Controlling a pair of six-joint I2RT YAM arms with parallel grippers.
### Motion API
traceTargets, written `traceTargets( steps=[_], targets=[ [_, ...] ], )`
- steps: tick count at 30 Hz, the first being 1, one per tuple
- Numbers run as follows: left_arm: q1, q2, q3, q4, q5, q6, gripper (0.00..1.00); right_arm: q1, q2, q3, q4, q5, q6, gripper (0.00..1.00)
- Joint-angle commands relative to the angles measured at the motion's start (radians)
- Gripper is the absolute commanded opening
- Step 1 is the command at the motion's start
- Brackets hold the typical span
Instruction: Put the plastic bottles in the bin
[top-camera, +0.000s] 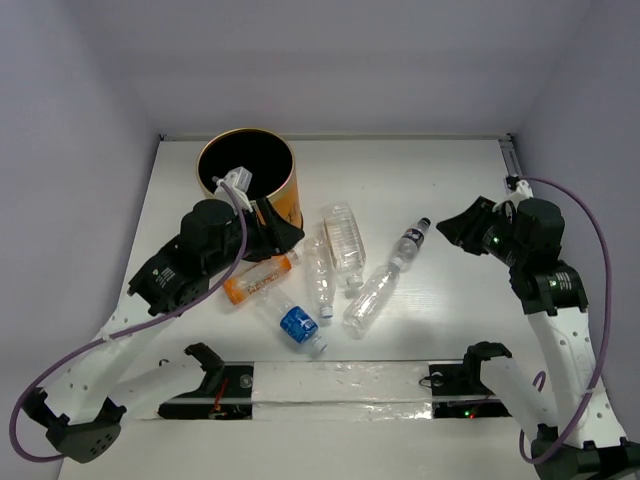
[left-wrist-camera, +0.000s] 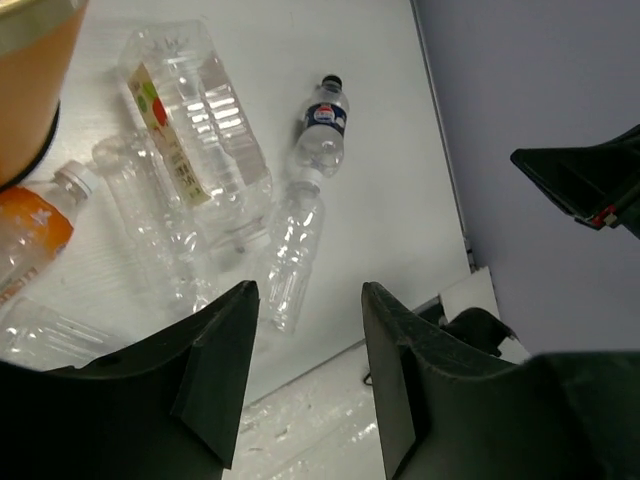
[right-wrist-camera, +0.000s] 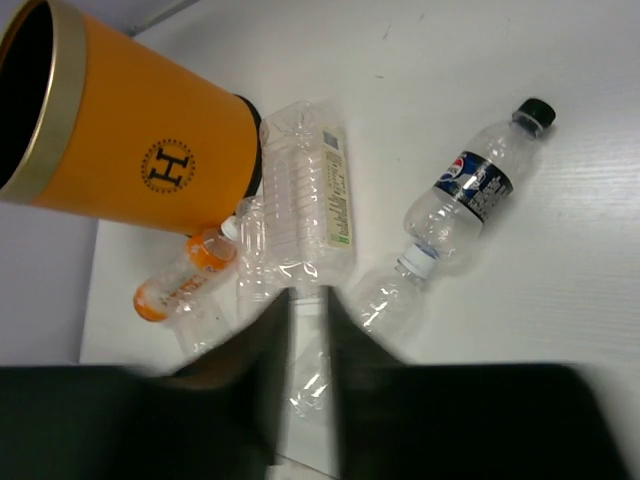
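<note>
The orange-yellow bin (top-camera: 245, 180) stands upright at the back left. Several plastic bottles lie on the table to its right: an orange one (top-camera: 258, 280), a blue-labelled one (top-camera: 300, 325), a larger ribbed one (top-camera: 343, 240), two slim clear ones (top-camera: 318, 275) (top-camera: 370, 295), and a black-capped one (top-camera: 410, 243). My left gripper (top-camera: 278, 232) hangs beside the bin, above the orange bottle. In the left wrist view it (left-wrist-camera: 308, 290) is open and empty. My right gripper (top-camera: 455, 228) is right of the black-capped bottle. In the right wrist view it (right-wrist-camera: 303, 300) is blurred, with a narrow gap and nothing held.
The bin (right-wrist-camera: 140, 140) carries a dark H logo. The white table has a taped strip along its near edge (top-camera: 330, 380). Grey walls close in the back and both sides. My right arm (left-wrist-camera: 590, 185) shows at the right of the left wrist view.
</note>
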Motion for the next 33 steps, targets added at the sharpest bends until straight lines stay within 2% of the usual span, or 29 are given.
traceTargets(
  steps=[1, 2, 4, 6, 9, 12, 15, 17, 18, 19, 20, 21, 22, 24, 25, 26, 29, 33],
  targets=[
    [-0.003, -0.048, -0.047, -0.014, 0.067, -0.088, 0.43, 0.006, -0.016, -0.031, -0.020, -0.015, -0.001, 0.10],
    [-0.003, -0.064, -0.082, -0.030, 0.091, -0.105, 0.38, 0.006, -0.024, -0.043, -0.023, -0.022, 0.000, 0.00],
    [-0.003, -0.106, -0.116, -0.050, 0.107, -0.139, 0.30, 0.006, -0.033, -0.083, -0.029, -0.039, 0.002, 0.00],
    [-0.003, -0.125, -0.151, -0.113, 0.110, -0.176, 0.13, 0.015, -0.052, -0.106, -0.034, -0.045, 0.006, 0.00],
    [-0.003, -0.136, -0.185, -0.216, 0.130, -0.211, 0.00, 0.024, -0.075, -0.172, -0.017, -0.083, 0.043, 0.00],
    [-0.003, -0.154, -0.237, -0.267, 0.174, -0.260, 0.00, 0.024, -0.108, -0.239, 0.000, -0.087, 0.068, 0.00],
    [-0.003, -0.164, -0.277, -0.348, 0.162, -0.303, 0.01, 0.033, -0.128, -0.278, -0.011, -0.081, 0.065, 0.00],
    [-0.003, -0.160, -0.317, -0.397, 0.156, -0.326, 0.17, 0.033, -0.139, -0.298, -0.006, -0.081, 0.063, 0.02],
    [-0.003, -0.162, -0.334, -0.405, 0.156, -0.342, 0.37, 0.033, -0.141, -0.315, -0.003, -0.084, 0.065, 0.04],
    [-0.003, -0.173, -0.349, -0.411, 0.154, -0.374, 0.46, 0.033, -0.141, -0.322, 0.001, -0.082, 0.065, 0.07],
    [-0.003, -0.179, -0.381, -0.409, 0.154, -0.392, 0.54, 0.033, -0.138, -0.328, 0.003, -0.084, 0.063, 0.16],
    [-0.013, -0.185, -0.395, -0.406, 0.153, -0.409, 0.71, 0.042, -0.136, -0.333, 0.005, -0.085, 0.063, 0.23],
    [-0.013, -0.191, -0.404, -0.393, 0.154, -0.443, 0.77, 0.042, -0.133, -0.342, 0.008, -0.087, 0.057, 0.40],
    [-0.013, -0.180, -0.423, -0.368, 0.136, -0.466, 0.87, 0.042, -0.118, -0.352, 0.008, -0.097, 0.049, 0.58],
    [-0.013, -0.153, -0.429, -0.362, 0.134, -0.469, 0.88, 0.042, -0.110, -0.358, 0.003, -0.103, 0.043, 0.64],
    [-0.013, -0.135, -0.434, -0.353, 0.125, -0.474, 0.89, 0.042, -0.101, -0.359, 0.000, -0.108, 0.031, 0.75],
    [-0.013, -0.078, -0.440, -0.334, 0.067, -0.475, 0.92, 0.052, -0.072, -0.370, -0.017, -0.105, 0.007, 0.86],
    [-0.013, -0.019, -0.466, -0.282, -0.007, -0.495, 0.94, 0.052, -0.053, -0.385, -0.005, -0.104, 0.022, 0.91]
  ],
)
